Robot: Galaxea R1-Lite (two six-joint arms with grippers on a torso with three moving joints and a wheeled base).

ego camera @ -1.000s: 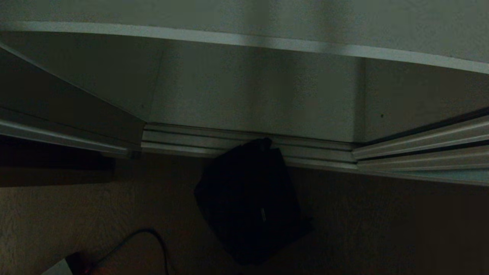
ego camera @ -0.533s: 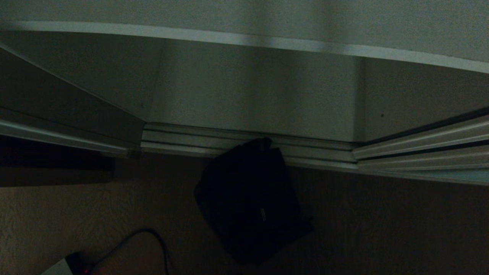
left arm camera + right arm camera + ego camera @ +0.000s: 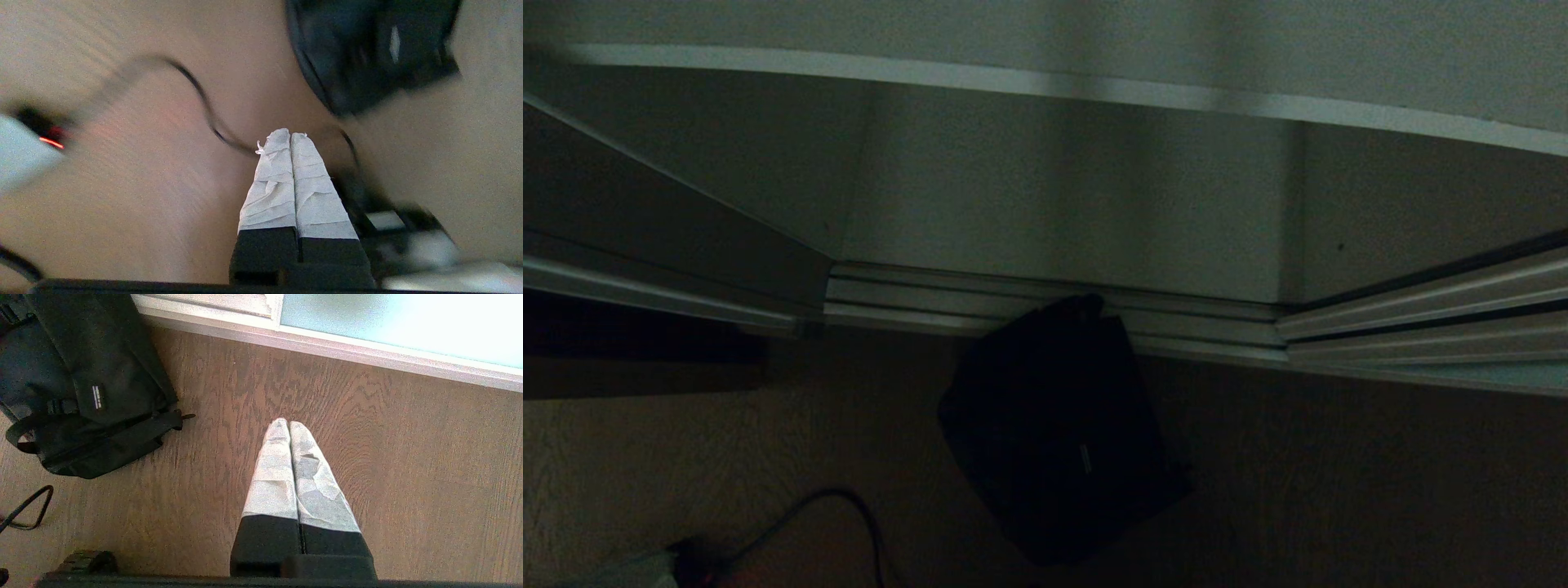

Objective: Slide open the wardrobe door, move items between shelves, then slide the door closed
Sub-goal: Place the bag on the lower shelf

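Black bag [image 3: 1058, 433] on wood floor [image 3: 408, 457]

Black bag [image 3: 81, 388] on brown wood-grain floor [image 3: 367, 457].

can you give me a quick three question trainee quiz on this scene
1. True or false: the black bag lies on the wooden floor.
2. The left pincer is: A) open, B) shut and empty, C) shut on the bag.
3. What does the right pincer hold?

Key: 1 true; 2 B; 3 nothing, it is shut above bare floor.
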